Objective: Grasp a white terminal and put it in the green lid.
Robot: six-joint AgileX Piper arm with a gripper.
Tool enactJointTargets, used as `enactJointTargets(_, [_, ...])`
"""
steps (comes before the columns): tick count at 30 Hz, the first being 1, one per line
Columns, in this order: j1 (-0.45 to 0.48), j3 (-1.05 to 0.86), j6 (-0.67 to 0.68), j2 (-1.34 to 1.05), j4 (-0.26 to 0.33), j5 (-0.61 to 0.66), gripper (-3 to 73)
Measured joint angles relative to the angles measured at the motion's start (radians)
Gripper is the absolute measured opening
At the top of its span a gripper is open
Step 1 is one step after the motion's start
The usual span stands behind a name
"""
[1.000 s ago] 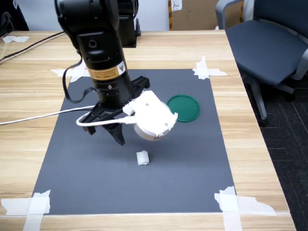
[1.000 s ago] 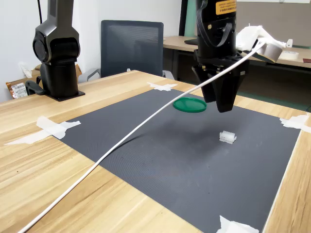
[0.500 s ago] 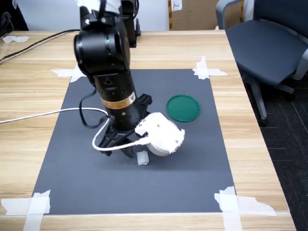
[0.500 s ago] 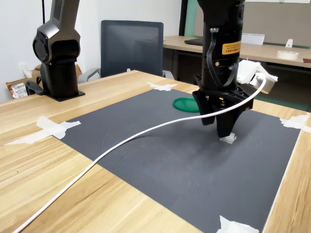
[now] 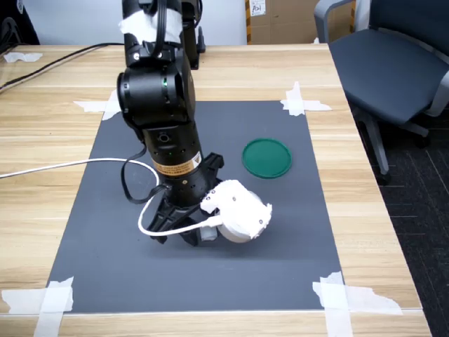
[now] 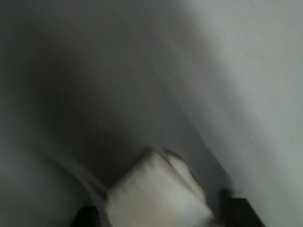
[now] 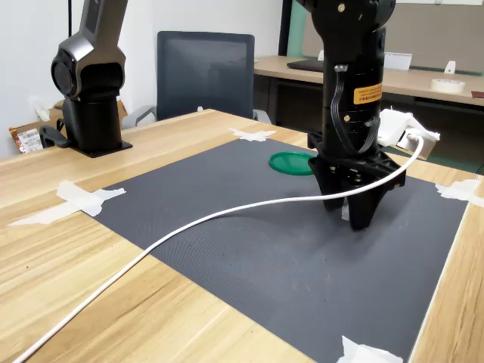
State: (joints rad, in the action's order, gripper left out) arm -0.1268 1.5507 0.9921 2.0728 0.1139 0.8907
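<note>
This looks like an office used as a robot lab. A black robot arm [image 5: 165, 133] stands on a long wooden table [image 5: 42, 182]. A dark mat [image 5: 280, 232] lies on the table, stuck down with white tape [image 5: 302, 102] at its corners. A grey office chair stands beside the table. Behind the table is another desk [image 7: 423, 79] with a roll of tape [image 7: 452, 85] on it, and a cardboard box [image 5: 284, 21] sits against the wall.
</note>
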Motion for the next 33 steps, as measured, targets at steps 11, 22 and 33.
enactJointTargets(11, [0.000,0.000,0.007,0.003,0.015,0.004,39.7])
enactJointTargets(22, [0.000,0.000,0.004,-0.043,0.018,-0.001,35.3])
enactJointTargets(33, [0.000,-0.042,0.003,-0.228,0.124,0.157,35.3])
